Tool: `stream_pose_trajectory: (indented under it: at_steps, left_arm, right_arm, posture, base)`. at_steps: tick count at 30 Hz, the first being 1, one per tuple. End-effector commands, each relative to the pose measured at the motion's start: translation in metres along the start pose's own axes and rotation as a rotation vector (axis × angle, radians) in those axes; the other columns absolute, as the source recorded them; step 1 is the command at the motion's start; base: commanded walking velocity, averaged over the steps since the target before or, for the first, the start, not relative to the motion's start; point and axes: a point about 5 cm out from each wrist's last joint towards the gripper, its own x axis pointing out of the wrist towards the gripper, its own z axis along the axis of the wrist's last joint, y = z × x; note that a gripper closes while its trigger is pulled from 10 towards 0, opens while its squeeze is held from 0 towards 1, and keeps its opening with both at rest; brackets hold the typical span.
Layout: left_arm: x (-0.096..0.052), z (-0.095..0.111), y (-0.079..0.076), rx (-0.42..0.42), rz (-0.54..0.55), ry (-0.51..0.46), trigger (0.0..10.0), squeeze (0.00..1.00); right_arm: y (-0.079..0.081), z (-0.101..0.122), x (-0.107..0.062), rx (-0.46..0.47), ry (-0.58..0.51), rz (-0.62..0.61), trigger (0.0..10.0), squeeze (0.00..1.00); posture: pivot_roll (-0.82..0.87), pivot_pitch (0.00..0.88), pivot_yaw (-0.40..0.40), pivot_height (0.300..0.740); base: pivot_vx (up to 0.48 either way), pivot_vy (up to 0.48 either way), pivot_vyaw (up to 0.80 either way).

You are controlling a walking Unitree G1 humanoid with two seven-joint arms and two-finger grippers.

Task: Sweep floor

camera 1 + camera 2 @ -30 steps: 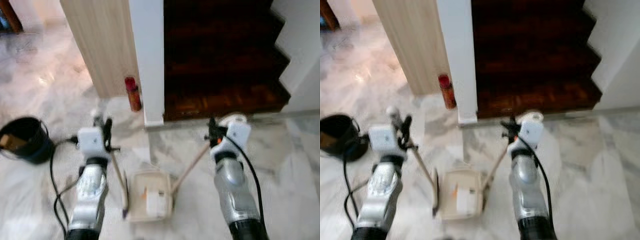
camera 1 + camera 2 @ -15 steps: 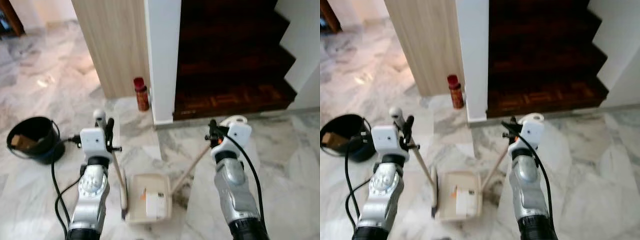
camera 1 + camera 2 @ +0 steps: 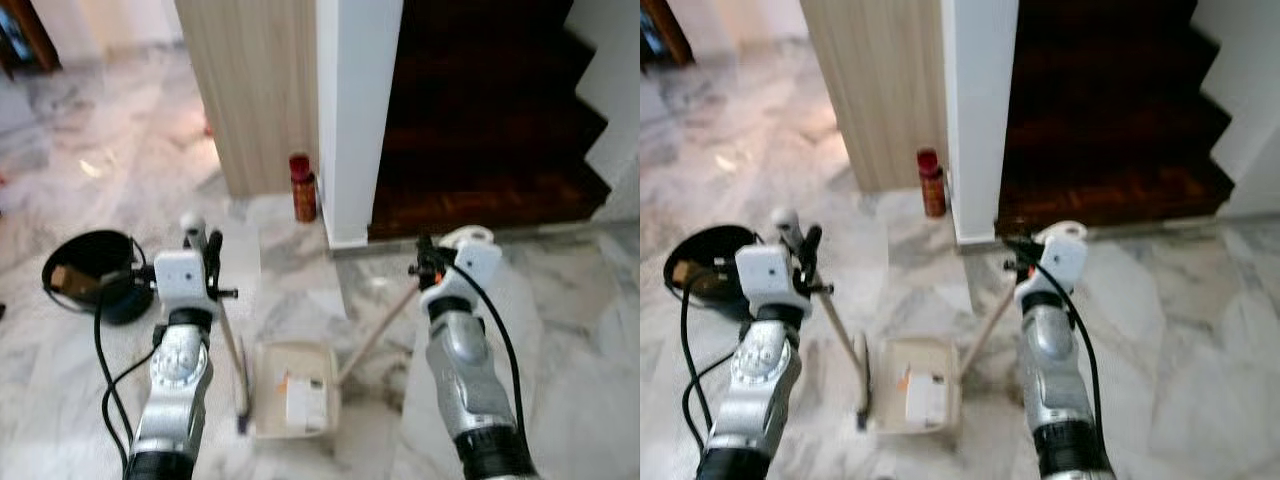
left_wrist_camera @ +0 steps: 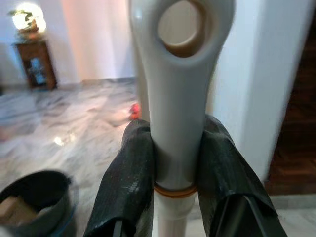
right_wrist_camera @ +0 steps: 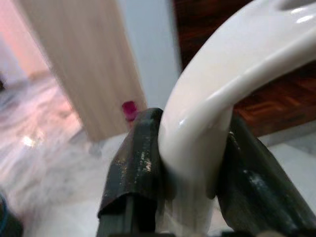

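In the left eye view, two silver arms reach forward over the marble floor [image 3: 90, 150]. The left gripper [image 3: 200, 240] at 9 o'clock grips the top of one broom [image 3: 232, 350], whose stick slants down to its head at 6 o'clock. The right gripper [image 3: 432, 262] at 3 o'clock holds the white looped handle of one dustpan [image 3: 294, 400], whose pan rests flat on the floor at 6 o'clock, just beside the broom head, with a pale scrap and a small orange bit inside. One black bucket [image 3: 90, 275] stands at 9 o'clock, one red bottle [image 3: 301, 187] at 12 o'clock beside the white pillar [image 3: 355, 110], a pale wood panel [image 3: 255, 90] left of it, and dark wooden stairs [image 3: 490, 130] at 1 o'clock. The right eye view shows the same layout, the dustpan again between the arms. In the left wrist view, two black fingers [image 4: 129, 182] pinch the white broom grip with its hanging hole, an orange ring just below the pinch; the bucket sits at 7 o'clock. In the right wrist view, two black fingers [image 5: 136, 163] clamp the curved white dustpan handle from either side; the red bottle shows at 9 o'clock against the wood panel.
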Motion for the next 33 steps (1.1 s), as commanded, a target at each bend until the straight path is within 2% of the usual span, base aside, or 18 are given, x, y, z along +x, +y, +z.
stream_pose_trajectory:
  at_steps: [1,33]
  left_arm:
    - [0.0029,0.0116,0.0066,0.014,0.020,-0.051,10.0,0.00]
    - [0.0052,0.0093,0.0055,0.008,0.036,-0.039,10.0,0.00]
  right_arm:
    - [0.0112,0.0087,0.0037,0.031,-0.042,0.030,10.0,0.00]
    - [0.0095,0.0159,0.0091,0.009,-0.057,0.054,10.0,0.00]
  posture:
    - [0.22,0.066,0.034,0.740]
    - [0.14,0.078,0.025,0.740]
  base:
    - [0.000,0.326,0.00]
    - [0.000,0.324,0.00]
